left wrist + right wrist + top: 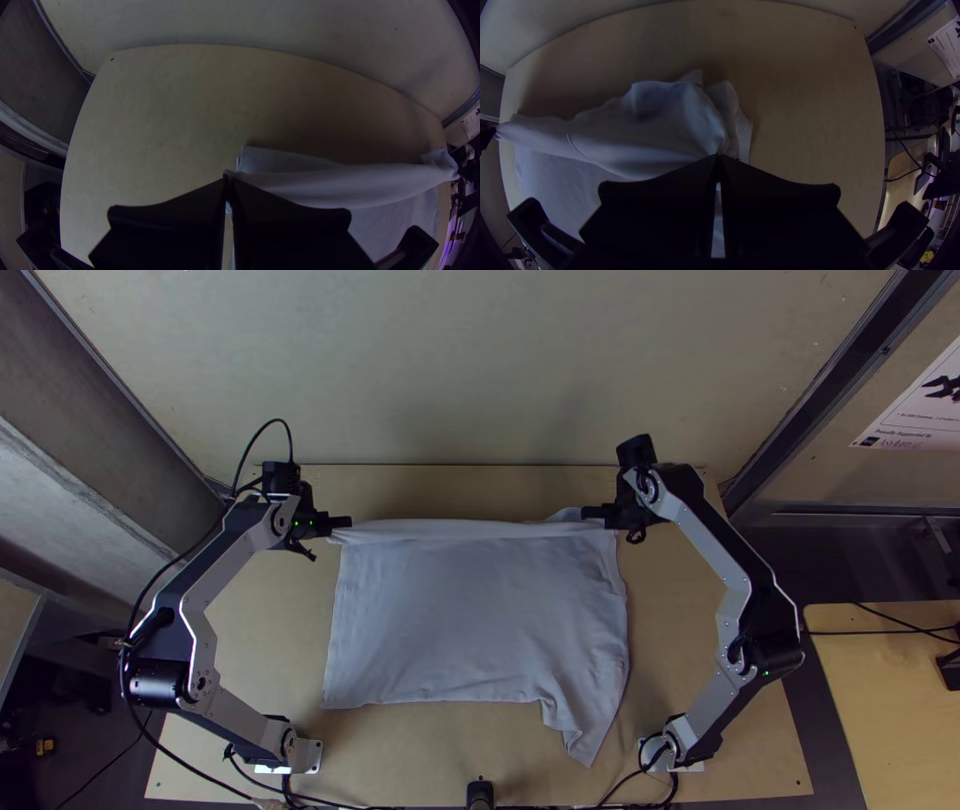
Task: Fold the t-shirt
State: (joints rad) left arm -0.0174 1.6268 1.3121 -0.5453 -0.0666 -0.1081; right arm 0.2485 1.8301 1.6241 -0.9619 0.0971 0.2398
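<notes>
This looks like a robotics lab: two table-mounted arms (737, 615), trailing cables (124, 675), a poster (915, 415)

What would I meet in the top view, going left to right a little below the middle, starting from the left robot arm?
Left robot arm → pale t-shirt → right robot arm → second wooden table.

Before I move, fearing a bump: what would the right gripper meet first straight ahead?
Past the pinched t-shirt, the right gripper probably meets more cloth, then the table; depth is unclear.
</notes>
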